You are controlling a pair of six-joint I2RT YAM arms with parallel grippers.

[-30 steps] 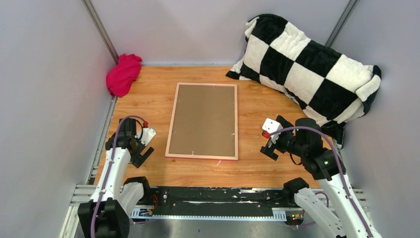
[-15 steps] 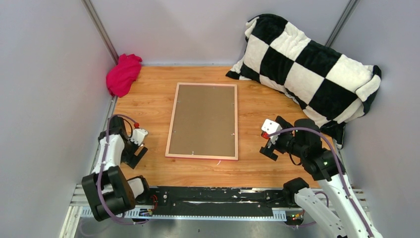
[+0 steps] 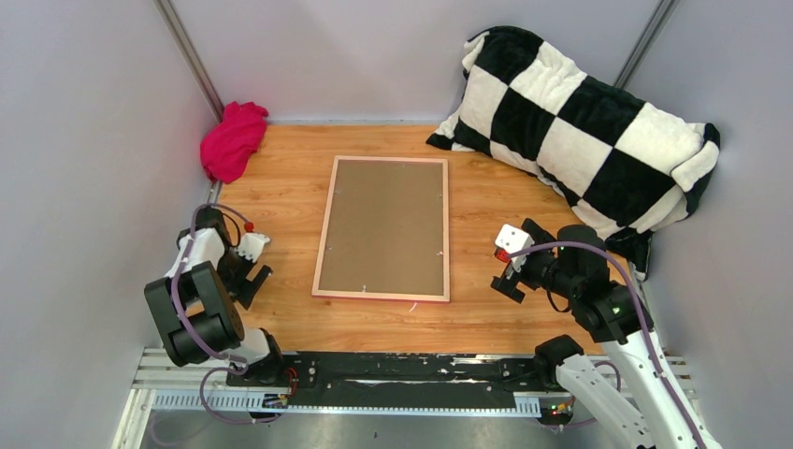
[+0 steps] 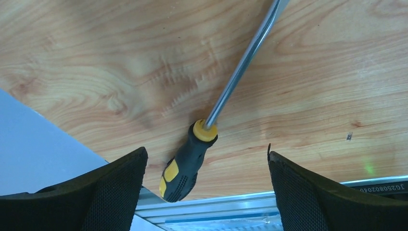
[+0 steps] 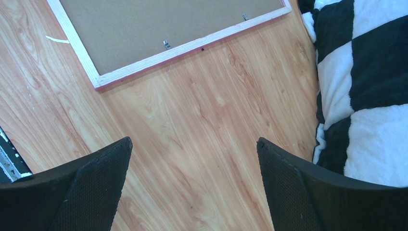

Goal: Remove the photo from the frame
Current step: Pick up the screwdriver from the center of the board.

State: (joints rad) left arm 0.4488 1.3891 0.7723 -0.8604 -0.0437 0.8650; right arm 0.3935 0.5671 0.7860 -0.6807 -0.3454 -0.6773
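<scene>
Hovering your left pincer (image 4: 207, 154), jaws spread wide and empty, over the black-and-yellow-handled steel screwdriver (image 4: 185, 168).
Drop straight down and close across its handle, not the shaft; the pink-bordered rectangular frame (image 3: 323, 238) lies face down well to the pincer's right, photo hidden beneath its brown board.

A screwdriver (image 4: 187, 166) with a black-and-yellow handle lies on the wooden table (image 4: 312, 96) directly under the left gripper (image 4: 206, 156), its steel shaft pointing away. Well ahead of that gripper, a magenta cloth (image 3: 232, 140) sits bunched in the corner. A black-and-white checked cushion (image 5: 365, 86) lies near the right gripper (image 5: 192, 144), on its right side.
</scene>
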